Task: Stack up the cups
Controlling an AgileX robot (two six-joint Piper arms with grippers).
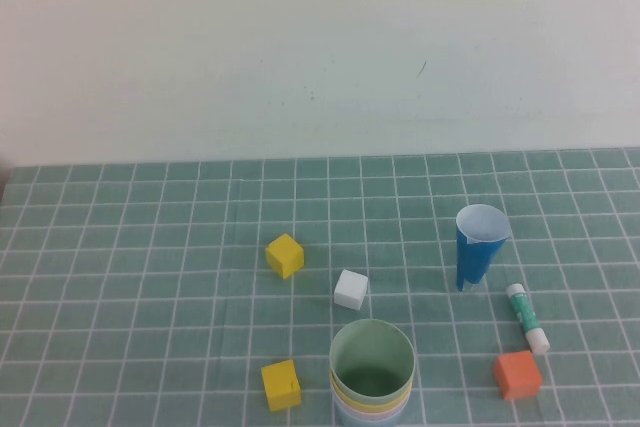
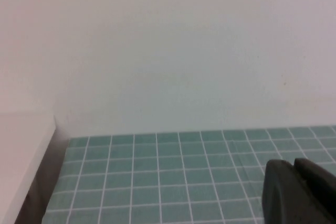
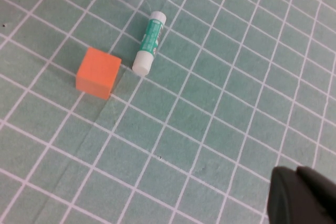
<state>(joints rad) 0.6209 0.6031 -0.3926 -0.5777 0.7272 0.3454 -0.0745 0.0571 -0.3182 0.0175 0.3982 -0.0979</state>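
The cups stand nested in one stack at the table's near edge in the high view. The sage green cup (image 1: 372, 359) is on top, the yellow cup's rim (image 1: 350, 398) shows just under it, and paler rims (image 1: 362, 417) peek out below, cut off by the frame edge. Neither arm shows in the high view. My left gripper (image 2: 293, 162) is shut with nothing in it and hangs well away from the wall. Shut and holding nothing as well, my right gripper (image 3: 296, 170) hovers over the table near the orange cube (image 3: 98, 72).
A dark-blue tapered cup (image 1: 478, 247) stands to the right, with a green-and-white glue stick (image 1: 527, 318) and the orange cube (image 1: 517, 375) nearer the front. Two yellow cubes (image 1: 285, 255) (image 1: 281, 385) and a white cube (image 1: 351, 289) lie left of the stack.
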